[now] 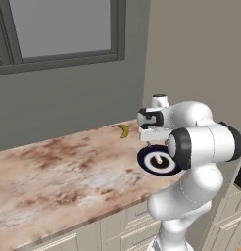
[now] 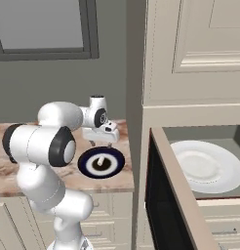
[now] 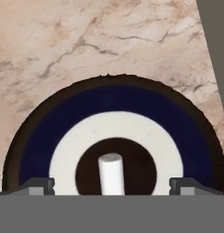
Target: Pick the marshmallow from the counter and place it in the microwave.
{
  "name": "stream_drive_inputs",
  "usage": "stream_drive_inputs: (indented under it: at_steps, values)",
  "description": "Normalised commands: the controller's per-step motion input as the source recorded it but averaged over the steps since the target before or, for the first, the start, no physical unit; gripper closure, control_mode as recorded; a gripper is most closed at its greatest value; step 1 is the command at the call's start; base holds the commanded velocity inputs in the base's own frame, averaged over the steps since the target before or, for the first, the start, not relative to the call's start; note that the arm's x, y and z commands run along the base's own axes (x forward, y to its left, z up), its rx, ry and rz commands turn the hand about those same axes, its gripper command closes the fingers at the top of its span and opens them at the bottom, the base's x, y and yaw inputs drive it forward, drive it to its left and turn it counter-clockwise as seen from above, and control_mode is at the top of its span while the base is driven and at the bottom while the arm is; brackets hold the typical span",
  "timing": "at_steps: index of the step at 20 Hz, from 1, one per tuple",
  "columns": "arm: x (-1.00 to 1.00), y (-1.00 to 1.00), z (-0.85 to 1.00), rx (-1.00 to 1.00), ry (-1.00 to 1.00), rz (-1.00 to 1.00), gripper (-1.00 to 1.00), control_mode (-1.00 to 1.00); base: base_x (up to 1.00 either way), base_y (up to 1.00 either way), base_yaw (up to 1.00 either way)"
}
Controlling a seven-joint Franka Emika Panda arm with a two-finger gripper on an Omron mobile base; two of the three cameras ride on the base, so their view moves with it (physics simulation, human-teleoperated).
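Standing in the dark-blue-and-white bowl (image 3: pixel 114 136), the marshmallow (image 3: pixel 111 173) sits beneath the gripper (image 3: pixel 111 184), jaws wide apart.

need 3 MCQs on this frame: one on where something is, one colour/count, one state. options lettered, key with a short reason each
1. Where is the marshmallow?
A. On the bare counter beside the banana
B. In the centre of the bowl
C. On the microwave plate

2. What colours are the bowl's rings?
A. Dark blue and white
B. Red and yellow
C. Green and grey

3. How does the gripper stand?
A. Shut on the marshmallow
B. Shut on the banana
C. Open above the bowl

Key:
1 B: the hand view shows the small white lump standing in the bowl's dark centre.
2 A: a dark blue band surrounds a white ring around a dark middle.
3 C: in the hand view the two fingertips stand far apart on either side of the marshmallow, gripping nothing.

The banana lies apart on the counter; the white plate in the open microwave holds nothing.
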Motion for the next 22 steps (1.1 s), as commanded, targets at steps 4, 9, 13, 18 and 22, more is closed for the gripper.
stream_drive_inputs:
  at_steps: [4,9,13,18,22]
  values:
    - [0.28,0.0,-0.57,0.0,0.0,0.0,-1.0,-1.0,0.0,0.0,0.0]
    - [-0.11,0.0,-0.23,0.0,0.0,0.0,-1.0,-1.0,0.0,0.0,0.0]
    - [-0.36,0.0,-0.01,0.0,0.0,0.0,-1.0,-1.0,0.0,0.0,0.0]
    - [-0.42,0.0,-0.09,0.0,0.0,0.0,-1.0,-1.0,0.0,0.0,0.0]
    - [-0.13,0.0,-0.24,0.0,0.0,0.0,-1.0,-1.0,0.0,0.0,0.0]
